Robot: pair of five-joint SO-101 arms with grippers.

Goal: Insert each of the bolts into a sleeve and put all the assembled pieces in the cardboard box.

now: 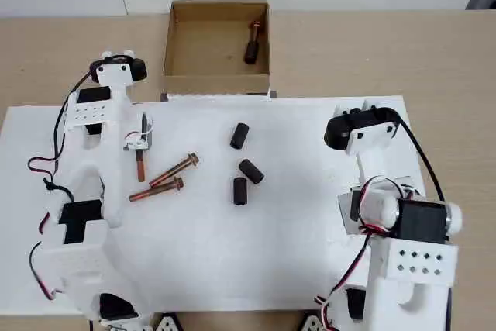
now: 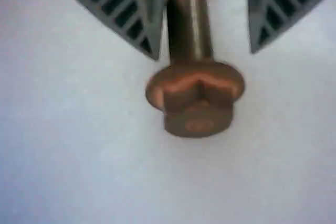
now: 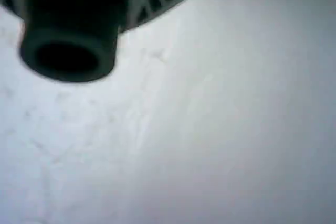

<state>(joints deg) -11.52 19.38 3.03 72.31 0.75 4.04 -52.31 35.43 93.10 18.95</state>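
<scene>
The desk carries a white sheet, and both sets of jaws hang over that sheet. The left arm stands along one side of it, the right arm along the other.

The left jaws are parted around the shank of a copper bolt. One jaw lies against the shank and the other stands clear of it, so nothing is clamped. The bolt's flanged head pokes out just past the jaw tips. The right jaws are clenched on a black sleeve, whose hollow end sticks out beyond them, above the sheet.

The cardboard box sits on the desk beyond the sheet's far edge, nearer the left jaws than the right. One assembled piece lies inside it (bolt head up against the far wall).

Two loose bolts lie just beside the left jaws, on the side toward the right jaws, slanted and close together. Three loose sleeves lie between the two sets of jaws, well apart from either and clustered without touching.
</scene>
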